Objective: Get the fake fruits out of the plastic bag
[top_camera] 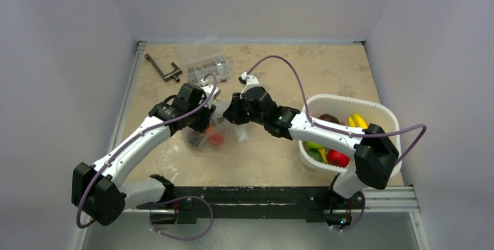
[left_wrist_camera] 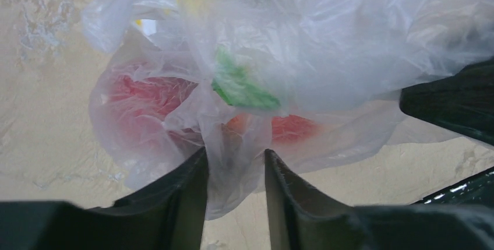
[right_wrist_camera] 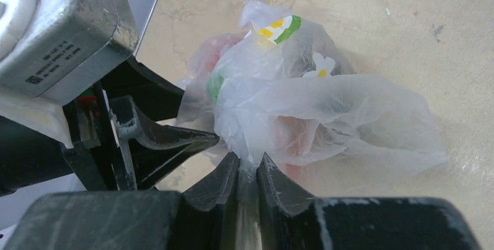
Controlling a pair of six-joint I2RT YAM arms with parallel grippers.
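We clench the right pincer [right_wrist_camera: 247, 164] on the bag [right_wrist_camera: 303, 104], the left pincer [left_wrist_camera: 236, 152] astride another fold (grip unclear), so pulling apart may bare the fruits [left_wrist_camera: 145, 95] just ahead.

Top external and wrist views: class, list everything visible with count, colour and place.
clear crinkly plastic bag printed with green and yellow marks and a white flower: one, clear, table centre, between both tools
glossy red toy fruits: two seen, red, inside the bag
white plastic basket: one, white, right side, holding a yellow banana plus red, green and dark pieces
rigid clear compartment box: one, clear, far left
dark metal T-shaped key: one, dark grey, far left corner
left tool: one, black, fingers either side of a bag fold
right tool: one, black, pinching bag film
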